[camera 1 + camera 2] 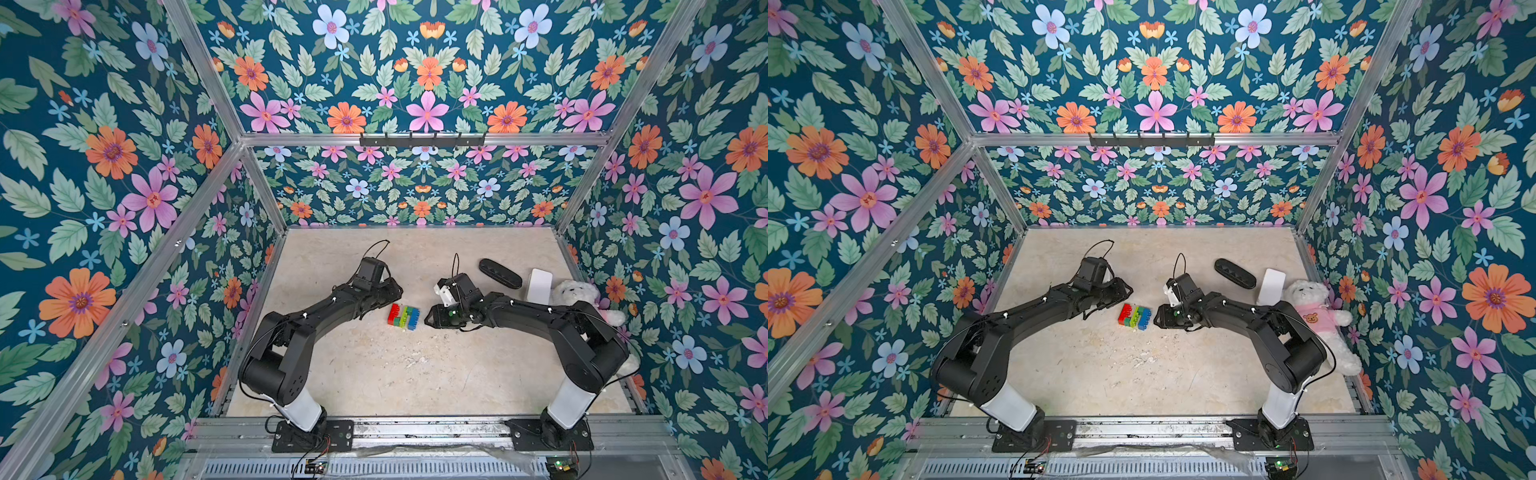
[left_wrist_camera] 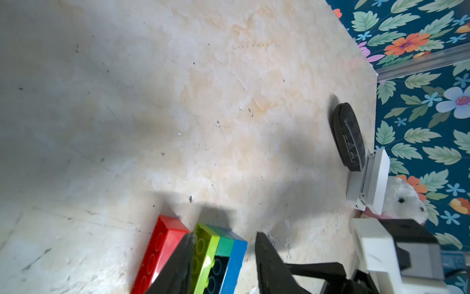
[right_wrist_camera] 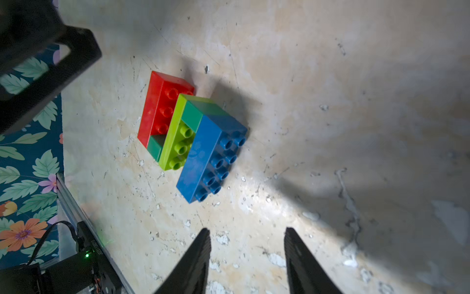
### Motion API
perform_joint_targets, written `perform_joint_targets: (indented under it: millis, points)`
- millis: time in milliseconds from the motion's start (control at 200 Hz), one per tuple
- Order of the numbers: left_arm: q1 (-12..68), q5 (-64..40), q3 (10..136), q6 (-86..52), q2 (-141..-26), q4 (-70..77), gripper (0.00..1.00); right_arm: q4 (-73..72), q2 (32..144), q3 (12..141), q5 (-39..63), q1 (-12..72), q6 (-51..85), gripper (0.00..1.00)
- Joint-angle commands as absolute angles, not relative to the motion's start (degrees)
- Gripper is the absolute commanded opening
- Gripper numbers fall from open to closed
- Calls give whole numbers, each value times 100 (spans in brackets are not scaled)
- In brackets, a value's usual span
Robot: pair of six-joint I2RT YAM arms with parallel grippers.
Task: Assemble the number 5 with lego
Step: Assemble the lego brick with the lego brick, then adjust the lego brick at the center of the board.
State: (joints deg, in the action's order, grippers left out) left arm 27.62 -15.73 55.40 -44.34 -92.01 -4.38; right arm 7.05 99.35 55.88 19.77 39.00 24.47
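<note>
**A:** Where is the number 5 (image 1: 404, 318)?

**B:** On its side on the surface (image 1: 374, 365), between the two arms. The right wrist view shows its layers: red brick (image 3: 152, 109), a small dark green brick (image 3: 155, 149) at one end, lime-green brick (image 3: 173, 132), a second dark green brick (image 3: 193, 113) at the opposite end, then the blue brick (image 3: 201, 155). The layers look seated, with no loose lego around them.

**A:** End effectors?

**B:** The left end effector (image 2: 223, 236) has its jaws apart. In its wrist view one finger overlaps the block near the red and lime layers, and the other stands clear of the blue face. I read that as not clamped. The right end effector (image 3: 247, 230) is parted with nothing between the fingers, and the block lies ahead of it, apart.

**A:** Step in hand?

**B:** My judgement is that building is finished and this is the letting-go stage. Neither arm holds anything.

**A:** Next move?

**B:** Probably a clean retreat. The left arm needs care, because I can't tell whether its near finger touches the block, and a sideways sweep could drag or tip it. It should lift or pull straight back first. The right arm has room. The black case (image 1: 500, 273), white box (image 1: 539, 284) and teddy bear (image 1: 1308, 297) sit near the right arm, off to the side.
</note>
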Motion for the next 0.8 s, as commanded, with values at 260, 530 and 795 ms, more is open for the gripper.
perform_joint_targets:
  millis: [260,530,795]
  points:
    - [2619,-662,4417,-3677,-8538,-832,19,-90,9253,4898,1696,4095,2924,49]
    - [2622,-715,4307,-3444,-9089,-150,20,-450,9030,4396,1804,4221,3168,48]
    - [2629,-782,4278,-3452,-9341,140,19,-1514,9599,4283,2134,4783,3606,47]
